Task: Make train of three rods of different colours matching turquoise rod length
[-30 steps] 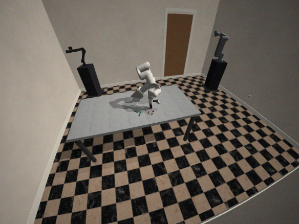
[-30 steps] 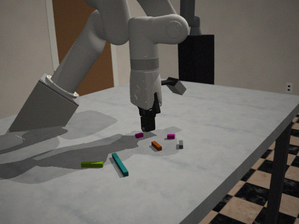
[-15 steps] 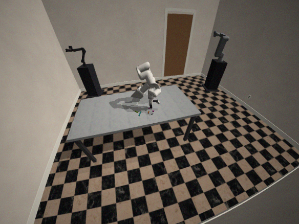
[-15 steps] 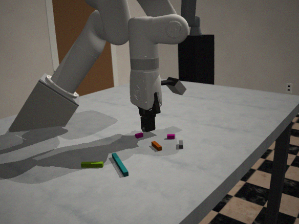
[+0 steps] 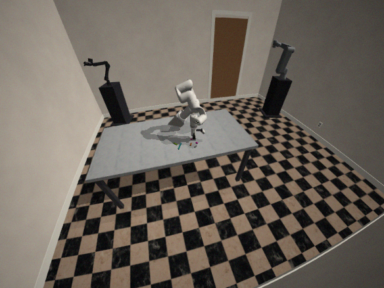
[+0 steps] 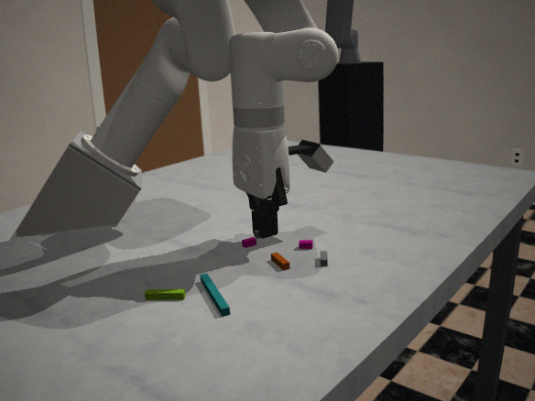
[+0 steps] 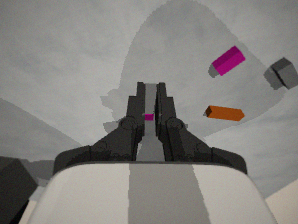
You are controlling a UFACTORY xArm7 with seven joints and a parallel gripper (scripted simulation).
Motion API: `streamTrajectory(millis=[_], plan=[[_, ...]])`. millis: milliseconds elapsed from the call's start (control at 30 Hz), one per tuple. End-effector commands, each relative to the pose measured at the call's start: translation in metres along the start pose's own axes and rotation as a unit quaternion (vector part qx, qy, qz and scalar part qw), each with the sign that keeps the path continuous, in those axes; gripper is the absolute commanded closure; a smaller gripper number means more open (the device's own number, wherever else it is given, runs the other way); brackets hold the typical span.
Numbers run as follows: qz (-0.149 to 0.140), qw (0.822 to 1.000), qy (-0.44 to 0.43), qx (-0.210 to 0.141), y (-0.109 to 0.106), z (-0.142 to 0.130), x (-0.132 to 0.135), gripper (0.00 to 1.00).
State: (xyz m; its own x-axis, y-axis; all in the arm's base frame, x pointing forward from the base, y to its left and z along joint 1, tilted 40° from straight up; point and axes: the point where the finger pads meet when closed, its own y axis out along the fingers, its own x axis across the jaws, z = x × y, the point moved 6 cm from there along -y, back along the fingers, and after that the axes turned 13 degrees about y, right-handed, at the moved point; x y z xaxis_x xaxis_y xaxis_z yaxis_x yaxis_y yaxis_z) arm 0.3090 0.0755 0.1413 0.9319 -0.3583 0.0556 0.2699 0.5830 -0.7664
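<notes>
My gripper [image 5: 193, 138] [image 6: 265, 235] [image 7: 150, 94] is shut on a grey rod [image 6: 256, 233] [image 7: 150, 100], low over the table; the fingers hide most of the rod. A magenta rod [image 6: 249, 243] [image 7: 149, 117] lies close beside the fingertips; whether it touches the held rod I cannot tell. A second magenta rod [image 6: 306, 244] [image 7: 229, 61], an orange rod [image 6: 280, 261] [image 7: 225, 113] and another grey rod [image 6: 323, 259] [image 7: 284, 73] lie apart, right of the gripper. A turquoise rod [image 5: 179, 146] [image 6: 214, 294] and a lime rod [image 5: 175, 143] [image 6: 165, 295] lie nearer the exterior camera.
The rods lie on a pale grey table [image 5: 125, 154] [image 6: 412, 201]. The arm's base stands behind them, and its shadow falls across the table. Two other arms stand on black pedestals [image 5: 116, 102] [image 5: 277, 95] beyond the table.
</notes>
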Motion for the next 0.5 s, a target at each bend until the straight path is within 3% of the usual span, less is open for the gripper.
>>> streamTrajectory(millis=[0,467], plan=[[-0.001,1.0,0.0,0.0,0.0025,0.0001,0.0007,0.96],[-0.001,1.0,0.0,0.0,0.0087,0.0001,0.0007,0.96]])
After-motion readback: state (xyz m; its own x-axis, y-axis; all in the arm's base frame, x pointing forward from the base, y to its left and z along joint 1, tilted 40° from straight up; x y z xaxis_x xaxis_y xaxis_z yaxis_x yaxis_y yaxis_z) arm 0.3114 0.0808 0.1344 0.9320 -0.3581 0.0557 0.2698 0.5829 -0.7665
